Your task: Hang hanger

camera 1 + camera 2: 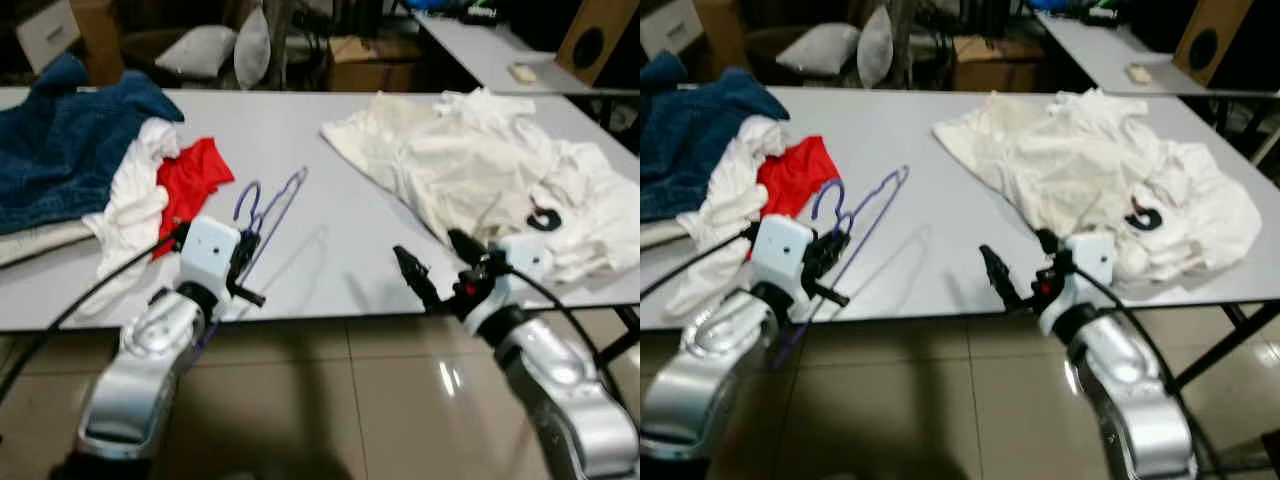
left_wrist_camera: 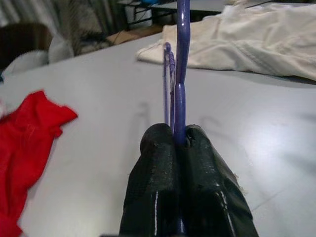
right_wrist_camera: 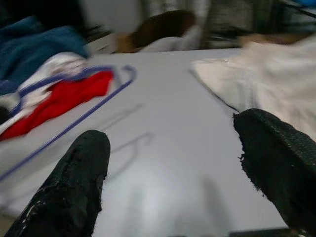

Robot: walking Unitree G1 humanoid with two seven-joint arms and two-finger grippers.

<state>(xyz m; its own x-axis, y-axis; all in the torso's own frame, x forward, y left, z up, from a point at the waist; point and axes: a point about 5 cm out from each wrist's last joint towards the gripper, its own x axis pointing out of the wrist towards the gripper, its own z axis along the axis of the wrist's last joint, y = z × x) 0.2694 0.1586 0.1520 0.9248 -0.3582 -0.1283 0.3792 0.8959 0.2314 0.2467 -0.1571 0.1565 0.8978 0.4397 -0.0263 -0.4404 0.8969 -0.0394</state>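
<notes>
Above the near edge of the grey table (image 1: 330, 270), we see the left gripper (image 2: 180, 148) with its fingers pressed together on one thin bar of the purple hanger (image 1: 268, 212). From that grip the hanger's long axis runs forward and slightly rightward over the tabletop, the hook toward the red cloth (image 1: 192, 182). We find the right gripper (image 3: 173, 168) beside it at the table edge, fingers spread wide and holding nothing, the hanger lying to its left. We judge the left arm the carrier; no rail is visible to hang it on.
</notes>
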